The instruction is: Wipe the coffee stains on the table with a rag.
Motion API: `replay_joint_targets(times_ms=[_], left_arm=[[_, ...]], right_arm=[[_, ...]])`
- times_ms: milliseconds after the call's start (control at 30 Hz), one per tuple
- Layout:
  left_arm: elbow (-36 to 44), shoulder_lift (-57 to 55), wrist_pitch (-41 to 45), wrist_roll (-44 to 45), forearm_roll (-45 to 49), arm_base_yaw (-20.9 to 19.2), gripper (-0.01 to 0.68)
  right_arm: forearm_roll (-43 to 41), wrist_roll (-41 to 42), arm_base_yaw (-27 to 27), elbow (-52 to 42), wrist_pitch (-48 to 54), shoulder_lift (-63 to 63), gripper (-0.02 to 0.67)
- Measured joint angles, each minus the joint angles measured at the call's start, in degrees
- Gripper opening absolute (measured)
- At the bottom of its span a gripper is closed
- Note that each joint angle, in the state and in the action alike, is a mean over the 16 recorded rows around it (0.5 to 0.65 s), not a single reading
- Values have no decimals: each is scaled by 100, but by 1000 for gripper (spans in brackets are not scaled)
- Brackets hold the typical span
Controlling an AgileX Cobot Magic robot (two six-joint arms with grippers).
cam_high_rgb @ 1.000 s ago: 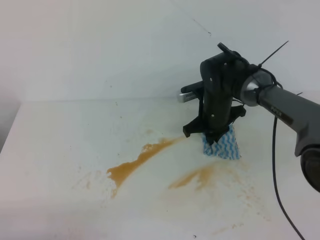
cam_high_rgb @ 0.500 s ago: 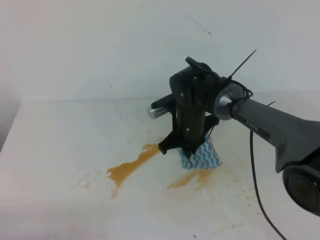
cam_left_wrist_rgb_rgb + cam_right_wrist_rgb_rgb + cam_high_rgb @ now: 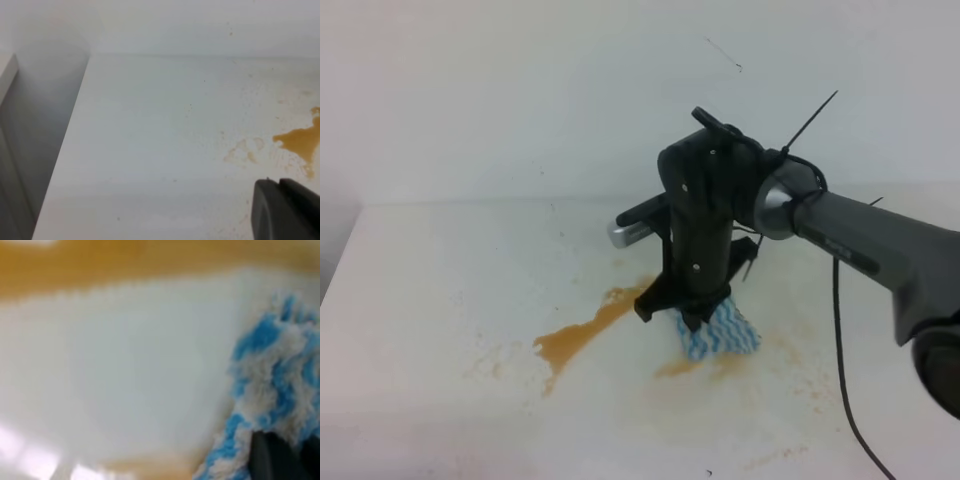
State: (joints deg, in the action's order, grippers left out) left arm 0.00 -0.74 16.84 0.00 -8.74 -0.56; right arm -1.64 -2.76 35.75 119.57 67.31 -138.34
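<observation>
White table (image 3: 440,260) bears coffee stains (image 3: 582,332); right hand (image 3: 686,312) presses the rag (image 3: 718,333), grip hidden.

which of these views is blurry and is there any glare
Right wrist view: very soft and out of focus, the rag a fuzzy blue-white mass, bright glare patches at lower left. Exterior high view: fairly sharp, even light, coffee stains readable on the table. Left wrist view: clear, flat lighting, a shadowed strip along the left edge.
</observation>
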Motion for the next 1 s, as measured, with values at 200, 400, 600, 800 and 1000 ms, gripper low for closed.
replay_joint_targets(times_ms=[200,400,600,800,1000], left_arm=[[0,0,17,0,0,0,-4],[0,0,17,0,0,0,-4],[0,0,17,0,0,0,-4],[0,0,6,0,0,0,-4],[0,0,11,0,0,0,-4]], right_arm=[[20,-37,4,-1209,-590,609,30],[65,-76,10,-2288,-1286,1088,30],[248,25,128,-2718,-1743,1249,30],[529,222,418,-2482,-1825,1112,29],[840,375,746,-1795,-1622,763,29]])
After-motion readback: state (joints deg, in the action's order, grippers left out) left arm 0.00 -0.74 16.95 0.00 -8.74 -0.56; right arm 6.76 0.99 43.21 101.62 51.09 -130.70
